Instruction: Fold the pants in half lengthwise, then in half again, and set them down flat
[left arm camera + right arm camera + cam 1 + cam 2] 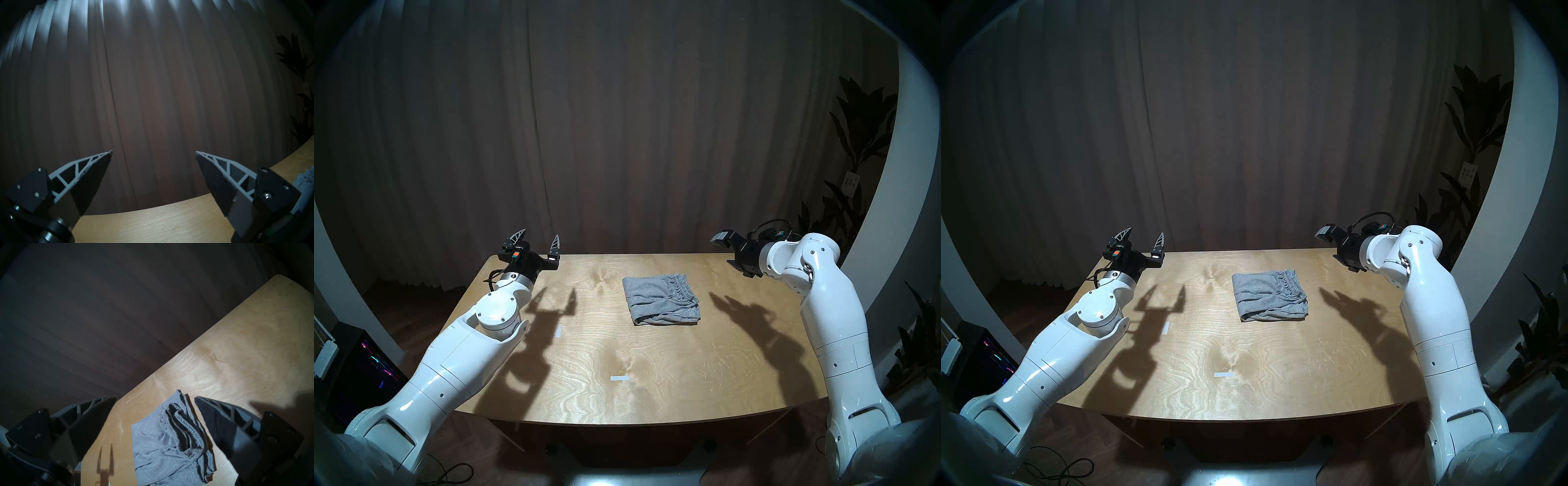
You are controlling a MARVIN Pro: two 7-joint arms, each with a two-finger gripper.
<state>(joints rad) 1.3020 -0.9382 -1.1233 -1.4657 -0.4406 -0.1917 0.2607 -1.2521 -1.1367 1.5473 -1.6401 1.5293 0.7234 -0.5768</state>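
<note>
At far left, left gripper (pixel 539 240) raised over the table's (pixel 653 373) back-left corner, fingers (pixel 95 171) spread wide apart with only curtain (pixel 619 118) between them. Right of centre toward the back edge, the pants (pixel 660 300) folded into a compact grey rectangle, flat on the wood, gathered waistband along the right side, touched by neither arm. Near the front, a small strip of white tape (pixel 619 378). At far right, right gripper (pixel 155 398) held above the back-right corner, fingers (pixel 220 414) likewise parted, holding nothing.
</note>
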